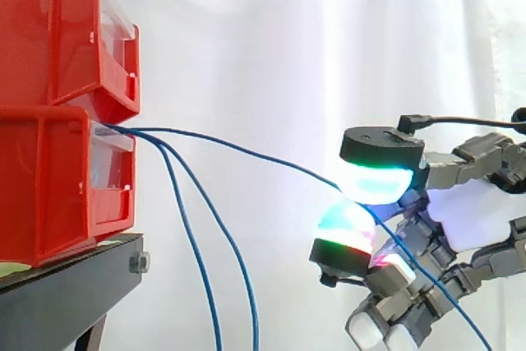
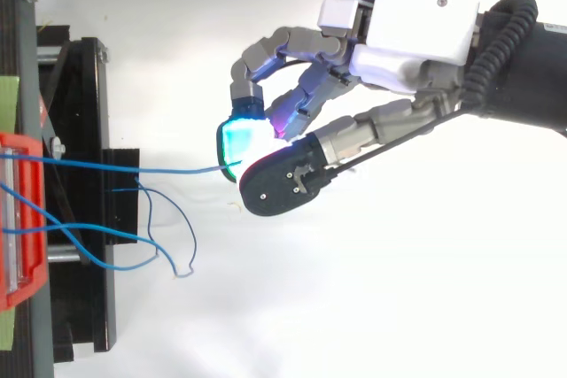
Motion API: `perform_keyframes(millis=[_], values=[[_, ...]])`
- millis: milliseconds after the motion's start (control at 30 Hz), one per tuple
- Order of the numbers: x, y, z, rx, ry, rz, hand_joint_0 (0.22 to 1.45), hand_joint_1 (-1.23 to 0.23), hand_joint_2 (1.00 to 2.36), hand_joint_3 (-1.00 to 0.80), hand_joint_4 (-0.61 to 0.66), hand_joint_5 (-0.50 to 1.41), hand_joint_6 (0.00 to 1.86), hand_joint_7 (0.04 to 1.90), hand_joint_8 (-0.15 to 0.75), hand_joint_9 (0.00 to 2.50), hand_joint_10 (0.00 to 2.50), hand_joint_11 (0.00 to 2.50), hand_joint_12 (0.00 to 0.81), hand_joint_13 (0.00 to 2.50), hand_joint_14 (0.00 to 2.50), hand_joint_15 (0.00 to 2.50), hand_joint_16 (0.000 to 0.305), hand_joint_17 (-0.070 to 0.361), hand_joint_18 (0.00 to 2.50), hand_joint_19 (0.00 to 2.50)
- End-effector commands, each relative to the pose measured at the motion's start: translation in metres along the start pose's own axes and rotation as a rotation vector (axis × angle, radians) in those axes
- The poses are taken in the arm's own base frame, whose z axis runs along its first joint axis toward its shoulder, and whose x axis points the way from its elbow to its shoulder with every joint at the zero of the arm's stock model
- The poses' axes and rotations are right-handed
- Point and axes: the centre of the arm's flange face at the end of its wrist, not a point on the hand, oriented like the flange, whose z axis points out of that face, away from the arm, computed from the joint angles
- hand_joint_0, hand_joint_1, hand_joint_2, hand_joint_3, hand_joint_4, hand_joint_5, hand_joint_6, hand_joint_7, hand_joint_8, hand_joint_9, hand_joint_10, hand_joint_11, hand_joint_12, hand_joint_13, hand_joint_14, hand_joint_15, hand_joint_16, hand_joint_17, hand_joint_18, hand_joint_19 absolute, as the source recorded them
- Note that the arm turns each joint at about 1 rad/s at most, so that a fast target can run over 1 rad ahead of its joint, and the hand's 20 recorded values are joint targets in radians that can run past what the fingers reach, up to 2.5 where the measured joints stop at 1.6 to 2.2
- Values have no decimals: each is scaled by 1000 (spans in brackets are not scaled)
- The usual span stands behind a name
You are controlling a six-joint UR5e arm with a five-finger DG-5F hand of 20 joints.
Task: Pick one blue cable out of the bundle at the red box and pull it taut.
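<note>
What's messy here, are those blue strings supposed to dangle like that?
Nothing looks broken. Two loose blue cables droop from the lower red bin, hanging down past the stand. A third blue cable runs across to the hand, pinched between its glowing pads.

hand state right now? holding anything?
hand: shut on one blue cable, pinched between its fingertip pads.
</note>
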Motion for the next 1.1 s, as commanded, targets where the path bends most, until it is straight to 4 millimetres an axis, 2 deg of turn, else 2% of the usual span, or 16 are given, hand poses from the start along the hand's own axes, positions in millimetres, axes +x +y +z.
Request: perform_keyframes(millis=[0,200,300,633,700,800,933,967,1000,1067], values=[[0,0,0,0,0,0,547,-656,1000,-500,145,-136,914,1108,355,979,17,1088,371,735,19,528,51,115,639,510],[0,0,0,0,0,0,560,-624,1000,-499,142,-134,911,1120,348,987,16,1102,369,731,20,527,51,114,626,508],[0,0,0,0,0,0,605,-629,1009,-370,135,-132,908,1145,340,992,17,1100,364,729,21,538,50,112,616,517],[0,0,0,0,0,0,652,-828,1017,-135,143,-131,919,1179,356,992,16,1142,368,751,19,539,51,115,657,503],[0,0,0,0,0,0,670,-845,1020,-111,121,-132,920,1236,348,996,16,1151,361,755,22,545,50,112,664,506],[0,0,0,0,0,0,690,-850,1021,-114,113,-133,920,1295,347,995,19,1148,360,759,20,548,49,111,665,508],[0,0,0,0,0,1,705,-848,1018,-160,112,-139,934,1231,349,979,16,1151,366,757,20,547,50,112,670,508],[0,0,0,0,0,0,683,-831,1015,-262,178,-143,930,1173,349,971,15,1147,366,743,20,550,50,112,658,514],[0,0,0,0,0,0,681,-830,1014,-289,191,-143,929,1163,350,970,15,1149,367,736,21,545,50,112,654,515],[-1,0,0,0,-1,2,637,-784,1004,-450,198,-140,928,1092,347,970,15,1147,367,729,21,545,50,112,637,518]])
